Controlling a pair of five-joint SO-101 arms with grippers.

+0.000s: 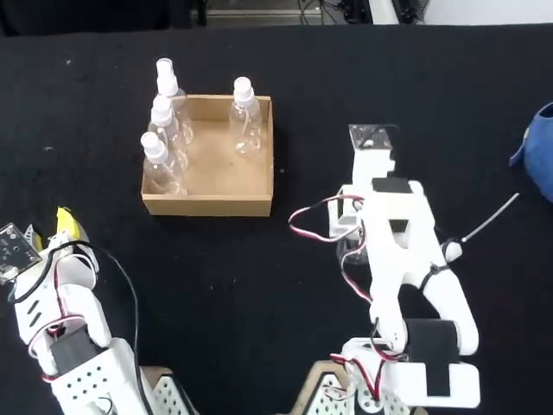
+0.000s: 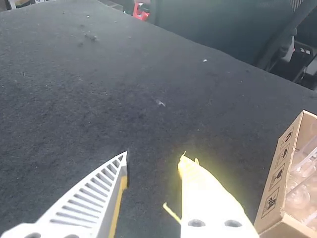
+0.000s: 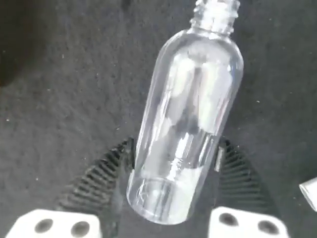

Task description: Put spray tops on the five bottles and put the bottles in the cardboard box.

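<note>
Bottle [image 3: 190, 104], uncapped, lies between the right gripper's closing fingers, near its base.

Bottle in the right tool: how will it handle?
The bottle looks clear and empty, so probably light. Its smooth round wall may slip or twist in the right tool. Laid down, it would likely roll.

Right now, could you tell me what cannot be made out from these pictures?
High view: the uncapped bottle in the right gripper is hidden under that arm.
Left wrist view: the cardboard box is cut off by the edge, and its contents are blurred.
High view: the blue object is cut off by the edge, so I cannot tell what it is.
</note>
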